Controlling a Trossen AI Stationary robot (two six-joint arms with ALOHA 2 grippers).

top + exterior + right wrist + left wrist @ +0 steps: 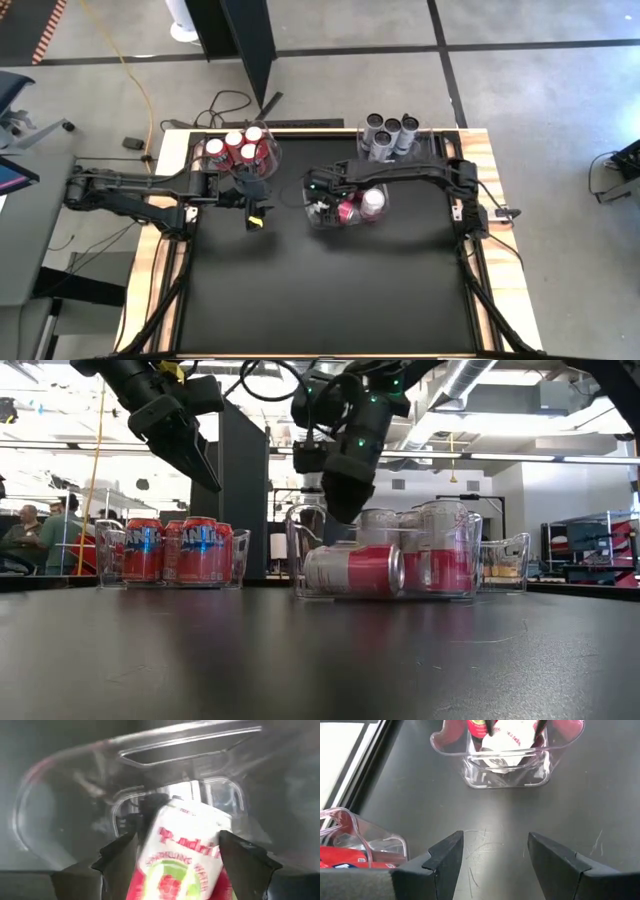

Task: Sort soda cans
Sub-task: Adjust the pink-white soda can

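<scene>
Three clear bins stand on the black table. The far-left bin [268, 160] holds upright red cans [170, 550]. The far-right bin [362, 148] holds dark grey cans [388, 132]. The middle bin [300, 560] holds pink-and-white cans; one [355, 570] lies on its side on the bin's floor, and others [440, 560] stand behind it. My right gripper [340, 510] hangs open just above the lying can [185, 855], a finger on either side of it. My left gripper [255, 218] stands open over bare table between the red bin and the middle bin.
The table's near half [330, 300] is bare black mat. Wooden rails [165, 150] edge the table on its left and right sides. Cables lie on the floor beyond the far edge. In the room behind the table, a person [40, 530] sits at the far left.
</scene>
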